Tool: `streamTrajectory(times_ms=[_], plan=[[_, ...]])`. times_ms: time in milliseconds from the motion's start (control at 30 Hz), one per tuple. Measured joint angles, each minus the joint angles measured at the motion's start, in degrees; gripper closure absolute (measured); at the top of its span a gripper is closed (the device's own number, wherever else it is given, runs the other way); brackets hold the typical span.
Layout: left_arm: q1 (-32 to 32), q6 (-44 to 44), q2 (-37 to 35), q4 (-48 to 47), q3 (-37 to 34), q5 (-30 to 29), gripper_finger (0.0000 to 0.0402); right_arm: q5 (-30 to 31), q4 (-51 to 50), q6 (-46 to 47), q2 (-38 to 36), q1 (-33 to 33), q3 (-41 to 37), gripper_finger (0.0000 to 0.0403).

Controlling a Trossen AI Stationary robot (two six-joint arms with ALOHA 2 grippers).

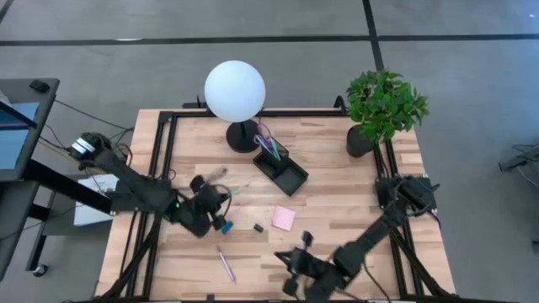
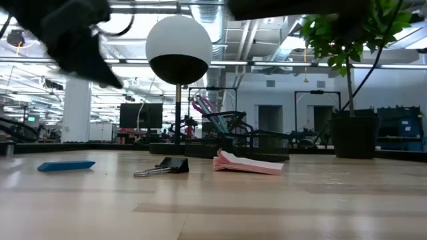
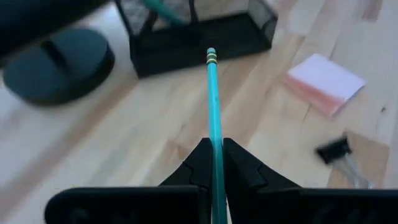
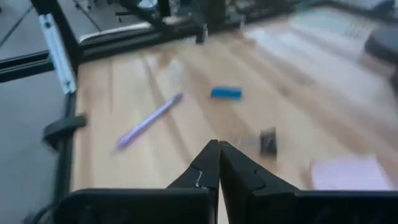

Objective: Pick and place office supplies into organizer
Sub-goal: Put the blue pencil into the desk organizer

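Observation:
My left gripper (image 1: 217, 197) is over the table's left middle, shut on a thin teal pencil (image 3: 213, 106) that points at the black mesh organizer (image 1: 282, 167). The organizer's cup section holds purple scissors and pens (image 1: 268, 139). On the wood lie a pink sticky-note pad (image 1: 284, 218), a tiny black clip (image 1: 258, 227), a tiny blue block (image 1: 226, 225) and a purple pen (image 1: 226, 263). My right gripper (image 4: 219, 149) is shut and holds nothing near the table's near edge (image 1: 290, 263). It faces the pen (image 4: 149, 120), the block (image 4: 225, 93) and the clip (image 4: 267, 142). My left gripper pinches the teal pencil between its two fingers, on the shaft (image 3: 216, 146) well back from the banded eraser end (image 3: 211, 56). The pencil lies along the fingers and sticks out forward past their tips, lifted clear of the table.
A lamp with a white globe (image 1: 235, 90) stands on a round black base (image 3: 59, 65) just left of the organizer. A potted plant (image 1: 383, 105) stands at the far right corner. Black frame rails (image 1: 160, 160) run along the table's sides. Bare wood lies between the organizer and the pad.

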Motion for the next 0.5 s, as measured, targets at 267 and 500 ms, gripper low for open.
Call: streamTrajectory(times_ms=[267, 500], plan=[[18.5, 27.1, -2.9, -4.0, 15.5, 12.9, 0.0395, 0.9, -8.6, 15.0, 0.0, 5.8, 0.0, 0.0402], [31.3, 36.9, 7.6, -17.6, 31.2, 22.3, 0.0395, 0.8, -9.0, 15.1, 0.0, 6.2, 0.0, 0.0401]])
